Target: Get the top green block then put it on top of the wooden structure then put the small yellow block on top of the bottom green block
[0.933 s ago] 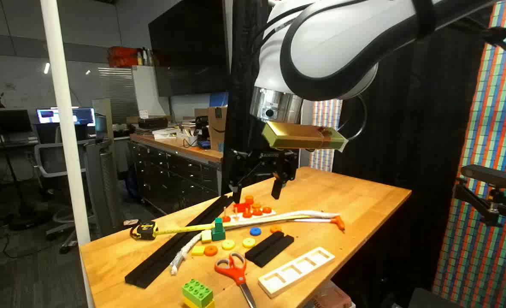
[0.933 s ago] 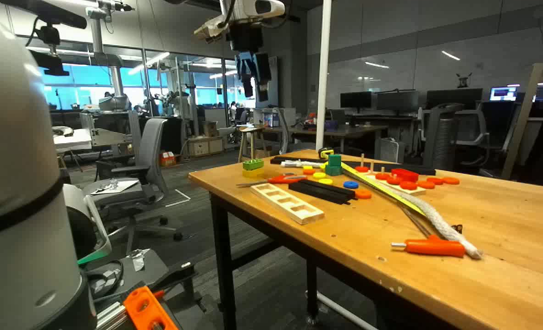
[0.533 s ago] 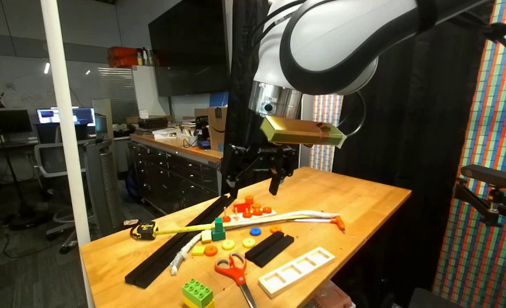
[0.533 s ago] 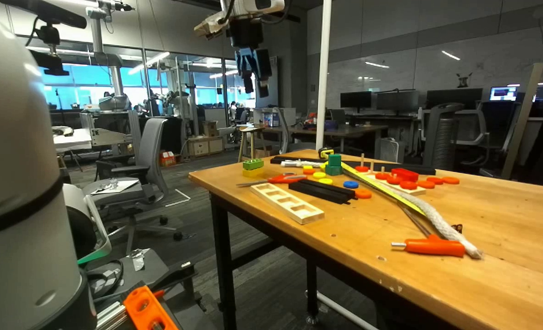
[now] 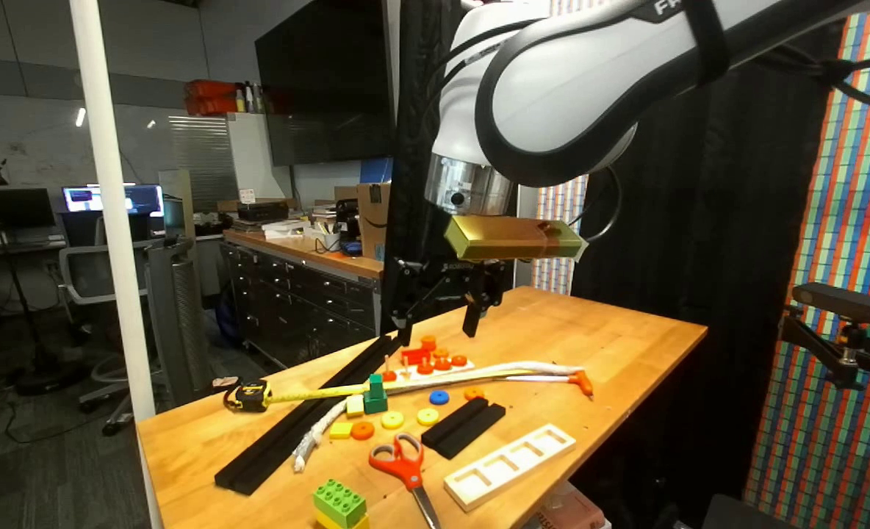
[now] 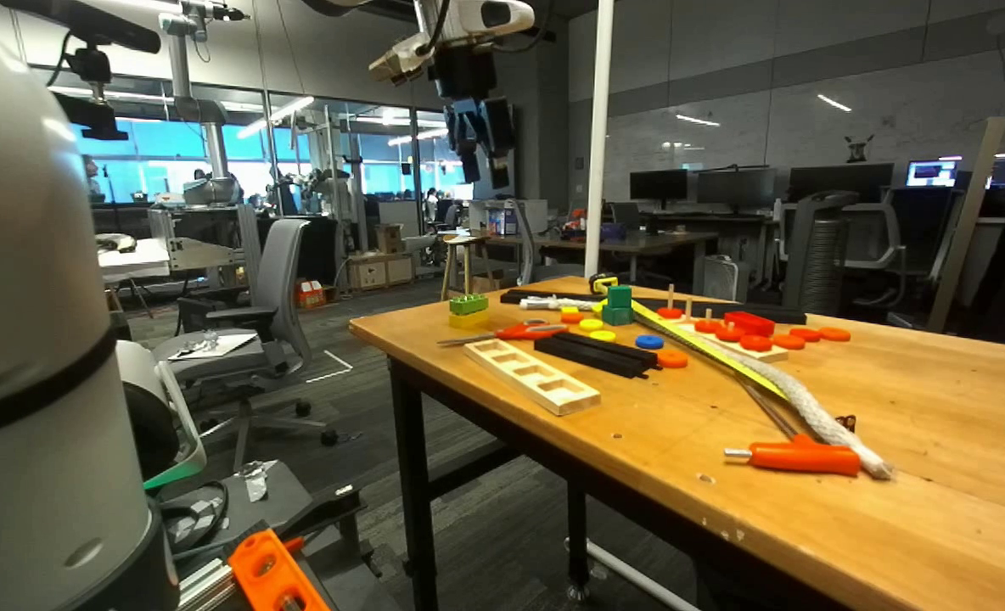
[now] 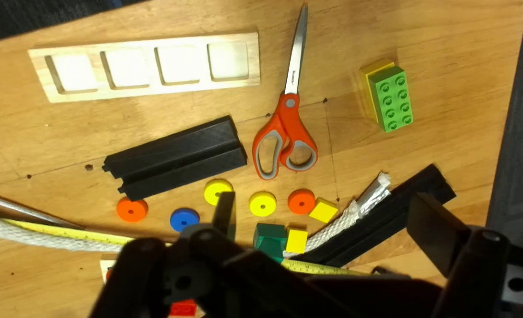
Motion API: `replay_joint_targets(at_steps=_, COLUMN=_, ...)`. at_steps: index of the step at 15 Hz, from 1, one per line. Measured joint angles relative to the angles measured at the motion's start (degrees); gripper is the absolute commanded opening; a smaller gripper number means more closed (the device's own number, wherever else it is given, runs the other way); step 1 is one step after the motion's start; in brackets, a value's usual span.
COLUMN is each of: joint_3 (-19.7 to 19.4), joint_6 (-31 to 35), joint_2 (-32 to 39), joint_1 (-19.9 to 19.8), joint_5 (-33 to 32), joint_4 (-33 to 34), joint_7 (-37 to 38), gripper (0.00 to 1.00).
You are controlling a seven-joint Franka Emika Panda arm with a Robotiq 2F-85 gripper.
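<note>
The top green block point(image 5: 375, 384) stands on the wider bottom green block point(image 5: 377, 403); the stack also shows in an exterior view point(image 6: 619, 297) and in the wrist view point(image 7: 272, 248), where a finger linkage partly covers it. A small yellow block point(image 7: 296, 240) stands beside the stack. Another flat yellow block point(image 7: 323, 211) lies by an orange ring. The wooden structure, a pale frame with square recesses point(image 7: 253, 59), lies flat at the table's near edge; it shows in an exterior view point(image 5: 508, 483). My gripper point(image 5: 437, 332) is open and empty, well above the table.
Scissors point(image 7: 290, 119), a black rail point(image 7: 177, 159) and rings lie around the blocks. A tape measure point(image 5: 250, 396), white rope and long black rail point(image 5: 288, 441) run past the stack. A peg board with red pieces point(image 6: 749, 322) and lime-green studded brick point(image 5: 339, 502) are also there.
My open gripper rose slightly, then came down slightly, and it shifted a little to the right in an exterior view. The blocks and the other objects have not moved.
</note>
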Motion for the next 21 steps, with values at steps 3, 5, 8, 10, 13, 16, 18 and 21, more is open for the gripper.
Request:
replay_joint_targets(at_steps=3, joint_3=0.3, joint_6=5.2, joint_2=3.6, joint_1=-1.1, joint_5=-4.6, joint_4=1.3, joint_7=3.7, gripper=1.00)
replay_joint_targets(at_steps=5, joint_3=0.3, joint_6=8.3, joint_2=7.6, joint_1=-1.8, joint_5=-7.6, joint_4=3.0, joint_7=6.8, gripper=1.00)
replay_joint_targets(at_steps=8, joint_3=0.1, joint_6=11.7, joint_2=15.2, joint_1=-2.6, joint_5=-13.1, joint_4=6.7, joint_7=12.2, gripper=1.00)
replay_joint_targets(at_steps=10, joint_3=-0.5, joint_6=12.7, joint_2=20.5, joint_1=-2.6, joint_5=-18.5, joint_4=9.9, joint_7=17.5, gripper=1.00)
replay_joint_targets(at_steps=13, joint_3=-3.0, joint_6=12.7, joint_2=27.7, joint_1=-1.2, joint_5=-24.0, joint_4=15.2, joint_7=23.5, gripper=1.00)
replay_joint_targets(at_steps=16, joint_3=-6.7, joint_6=12.7, joint_2=33.6, joint_1=1.7, joint_5=-24.8, joint_4=20.6, joint_7=25.4, gripper=1.00)
replay_joint_targets(at_steps=18, joint_3=-8.9, joint_6=12.5, joint_2=36.9, joint_1=3.6, joint_5=-24.8, joint_4=23.9, joint_7=26.0, gripper=1.00)
replay_joint_targets(at_steps=21, joint_3=-11.8, joint_6=12.3, joint_2=41.0, joint_1=5.7, joint_5=-24.6, joint_4=27.8, joint_7=26.3, gripper=1.00)
